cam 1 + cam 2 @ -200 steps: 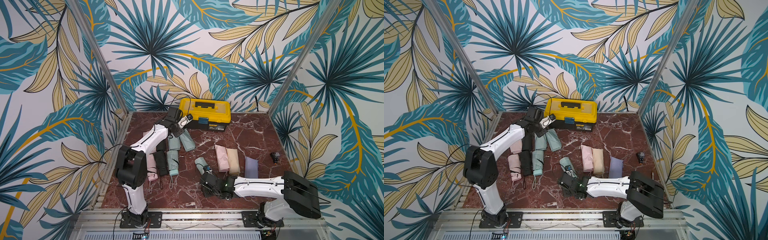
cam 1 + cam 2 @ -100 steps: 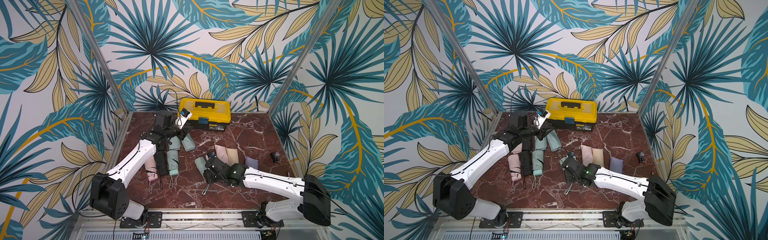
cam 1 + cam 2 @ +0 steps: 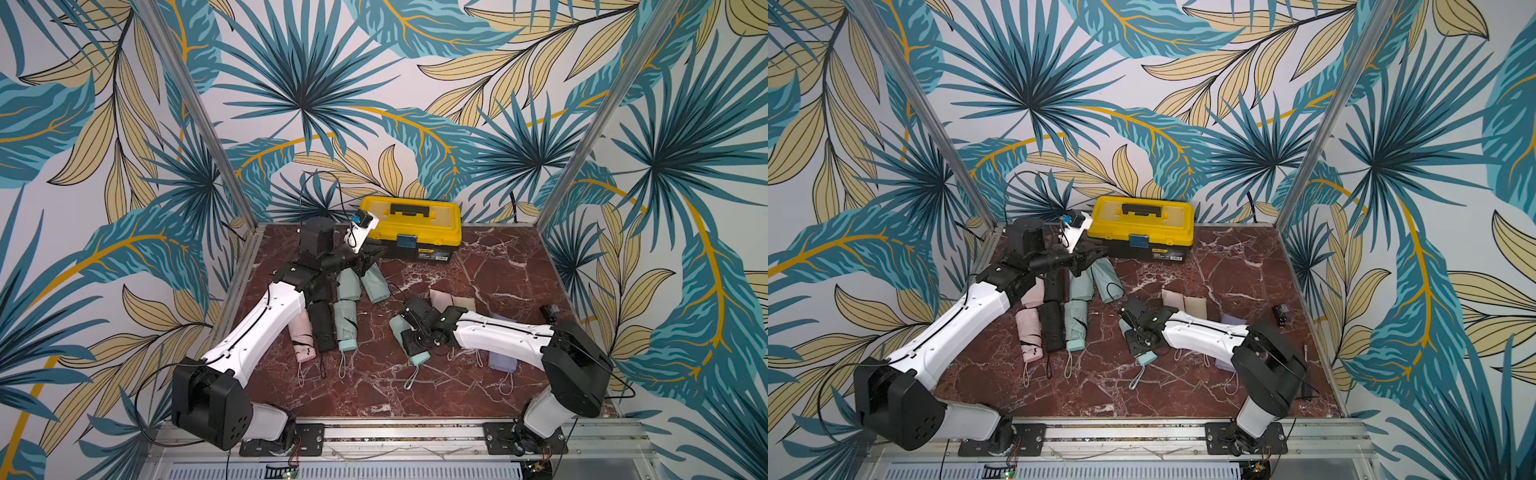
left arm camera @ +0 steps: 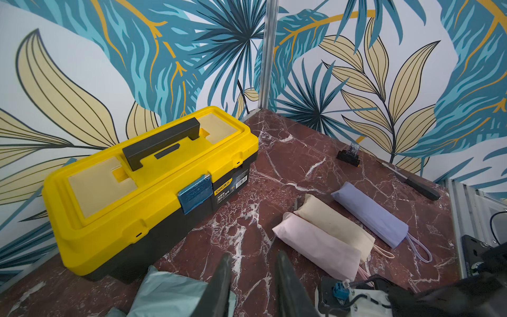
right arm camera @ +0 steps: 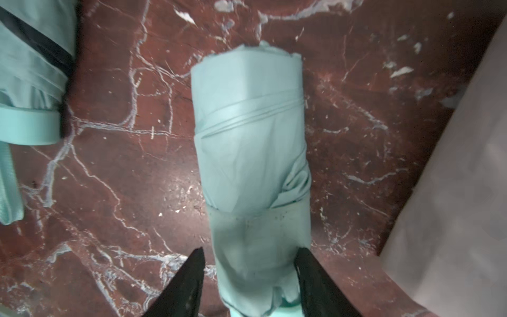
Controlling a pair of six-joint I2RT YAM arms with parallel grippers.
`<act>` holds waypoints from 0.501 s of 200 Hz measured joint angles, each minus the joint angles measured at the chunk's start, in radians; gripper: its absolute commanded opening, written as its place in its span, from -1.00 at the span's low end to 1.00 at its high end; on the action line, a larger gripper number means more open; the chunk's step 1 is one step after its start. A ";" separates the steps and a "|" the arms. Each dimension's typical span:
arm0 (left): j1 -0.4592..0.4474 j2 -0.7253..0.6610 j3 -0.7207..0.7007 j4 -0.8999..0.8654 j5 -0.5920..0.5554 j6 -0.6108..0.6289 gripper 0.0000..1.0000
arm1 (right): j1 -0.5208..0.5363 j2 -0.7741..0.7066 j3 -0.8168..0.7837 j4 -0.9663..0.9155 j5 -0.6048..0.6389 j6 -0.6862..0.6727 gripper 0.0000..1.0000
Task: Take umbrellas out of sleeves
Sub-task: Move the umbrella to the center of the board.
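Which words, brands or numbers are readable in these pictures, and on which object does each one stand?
"deli": on the yellow label on the front of the toolbox; the characters after it are too small to read.
Black sticker beside it: print too small to read.
Blue latch: raised marks, too blurred to read.
No other text is readable.

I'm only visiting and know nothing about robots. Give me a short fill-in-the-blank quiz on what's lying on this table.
The toolbox has a ___ lid.
The right pincer straddles a ___ umbrella.
The beige sleeve touches a ___ sleeve.
Missing words: yellow; mint green; pink.
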 measured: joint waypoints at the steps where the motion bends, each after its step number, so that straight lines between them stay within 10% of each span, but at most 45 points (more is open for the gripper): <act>1: 0.000 0.000 0.000 0.000 0.000 0.000 -0.43 | 0.000 0.002 0.000 0.000 0.000 0.000 0.10; 100: 0.036 -0.014 0.000 0.016 0.021 -0.018 -0.44 | -0.002 0.067 0.045 0.011 0.006 0.119 0.02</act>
